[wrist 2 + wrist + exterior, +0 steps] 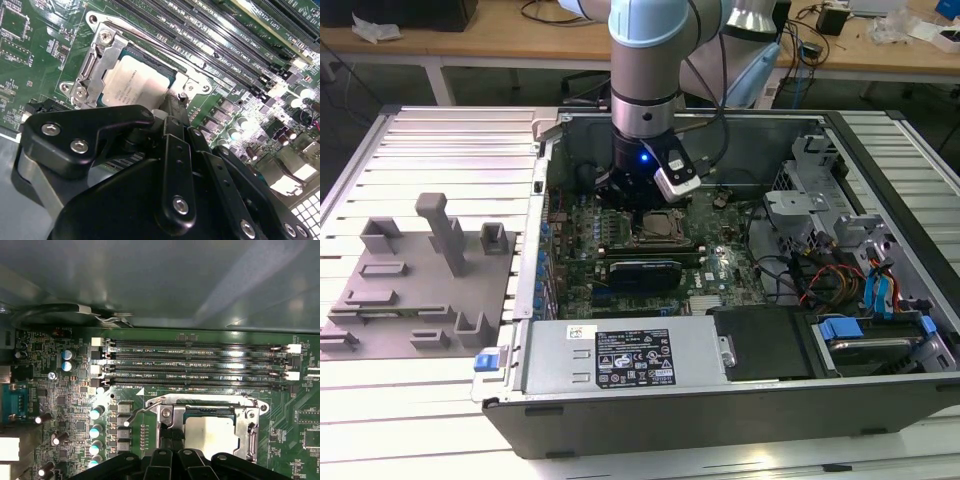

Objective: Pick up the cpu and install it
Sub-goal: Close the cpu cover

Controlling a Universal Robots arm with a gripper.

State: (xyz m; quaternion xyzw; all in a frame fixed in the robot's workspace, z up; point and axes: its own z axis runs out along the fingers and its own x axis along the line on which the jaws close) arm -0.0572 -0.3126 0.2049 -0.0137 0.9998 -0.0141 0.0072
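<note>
The cpu [132,82], a flat square chip with a silvery top, lies inside the metal socket frame [95,65] on the green motherboard. In the first wrist view the cpu [210,432] sits just beside my fingers. My gripper [175,102] hangs low over the socket's edge with its narrow black fingers closed together and nothing between them. In the exterior view my gripper [645,203] is inside the open computer case, right above the cpu [660,222] near the middle of the board.
Long memory slots [195,365] run beside the socket. A black card [640,272] and the power supply [620,355] lie nearer the front. Drive cages and cables [820,230] crowd the exterior view's right. A grey fixture plate [420,280] stands outside the case on the left.
</note>
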